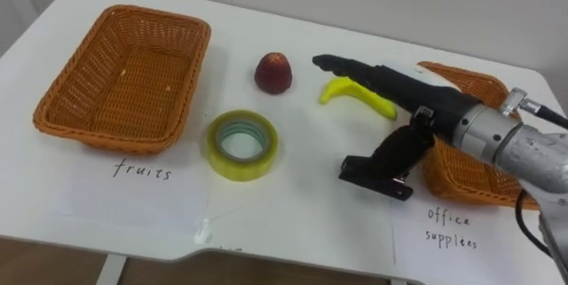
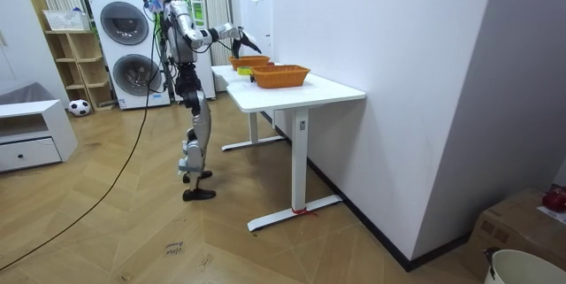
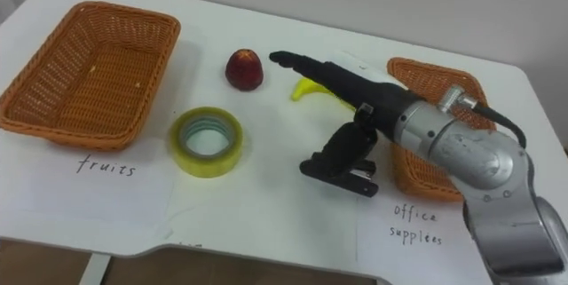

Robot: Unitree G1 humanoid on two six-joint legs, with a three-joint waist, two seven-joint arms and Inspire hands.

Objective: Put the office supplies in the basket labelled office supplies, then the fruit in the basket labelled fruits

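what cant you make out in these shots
Inside of the office supplies basket: hidden by the right arm in both eye views.
Part of the banana: behind the right robot hand.
Things on the table in the room view: too small.

Room view: white table (image 2: 332, 95) against a plain white wall (image 2: 398, 63), right of centre. Herringbone wood floor (image 2: 133, 231). Upper left: two stacked washing machines (image 2: 131, 49), with an open shelf unit (image 2: 75, 67) beside them. Left edge: low white drawer cabinet (image 2: 31, 138). Light bright and even.
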